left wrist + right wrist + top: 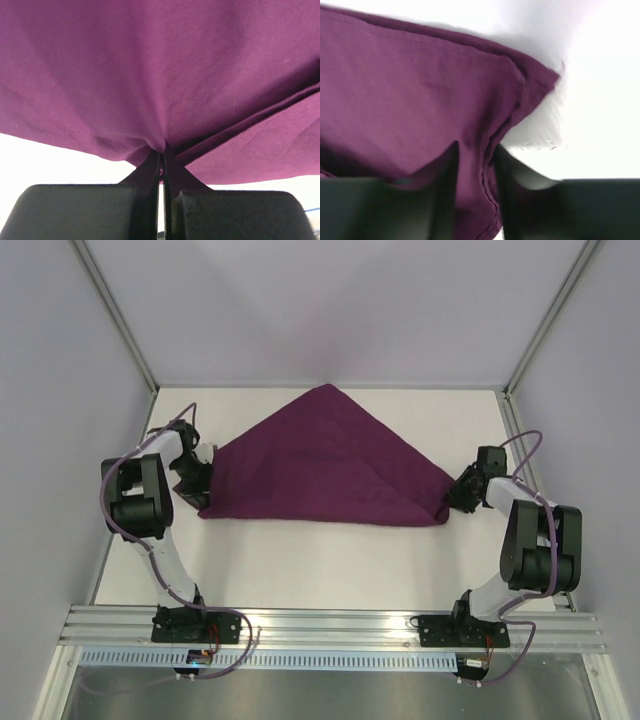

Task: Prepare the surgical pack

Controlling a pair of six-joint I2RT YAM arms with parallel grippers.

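The left gripper is clenched on the left corner of the deep-purple fabric sheet, folded into a triangle on the white table. The right gripper is open at its right corner. Lift both corners evenly, leaving the far apex flat

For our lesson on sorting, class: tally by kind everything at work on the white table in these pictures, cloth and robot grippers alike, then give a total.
deep-purple fabric sheet, folded to a triangle: 1
black two-finger grippers, each at a corner of it: 2 (left gripper, right gripper)
Total: 3
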